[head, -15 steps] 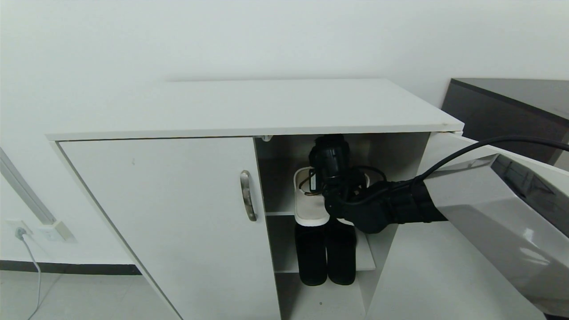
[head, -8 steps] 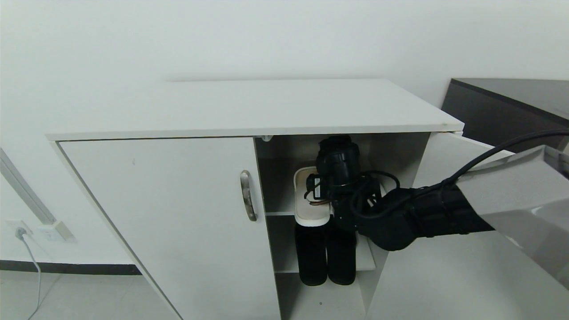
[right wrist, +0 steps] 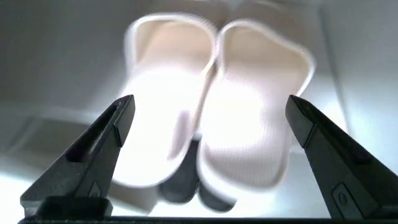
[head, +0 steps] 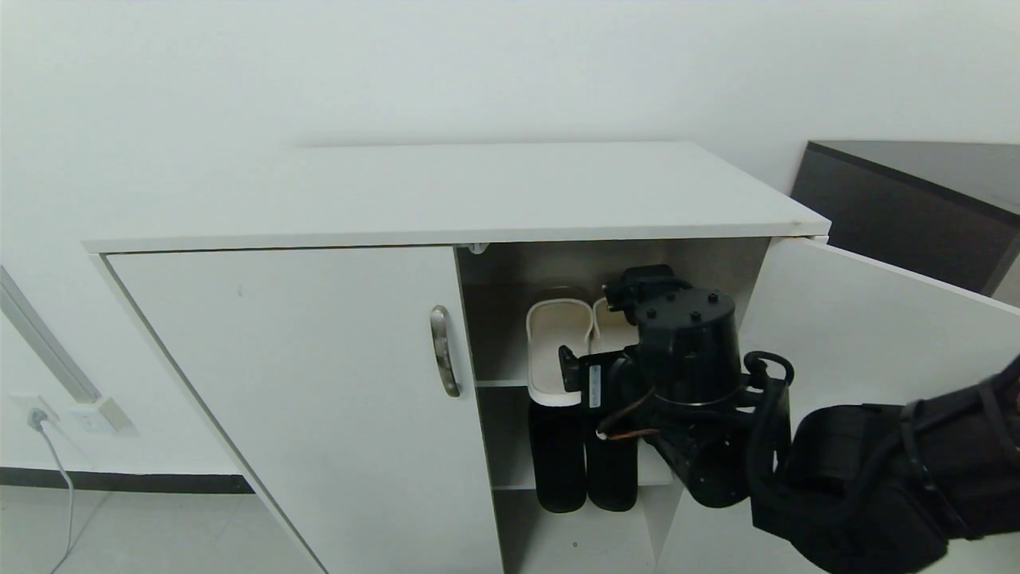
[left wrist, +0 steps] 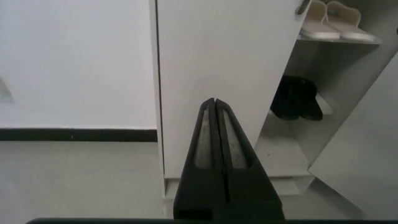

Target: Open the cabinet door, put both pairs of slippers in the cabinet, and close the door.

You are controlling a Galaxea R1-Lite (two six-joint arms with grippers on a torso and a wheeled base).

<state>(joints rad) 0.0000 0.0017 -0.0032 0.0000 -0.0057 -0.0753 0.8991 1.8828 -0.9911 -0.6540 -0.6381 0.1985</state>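
White slippers (head: 556, 344) sit on the upper shelf (head: 498, 383), black slippers (head: 582, 466) below; the right tool (right wrist: 210, 106) gapes wide and empty before the white pair. Best to back out straight (clear of the heels), then close the door (head: 868, 335); the left tool (left wrist: 216, 130) is pinched together

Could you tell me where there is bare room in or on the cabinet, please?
Free: the cabinet top; the bottom board under the black slippers; a shelf strip between the white slippers and the shut door. Crowded: before the white slippers, at the open right gripper.
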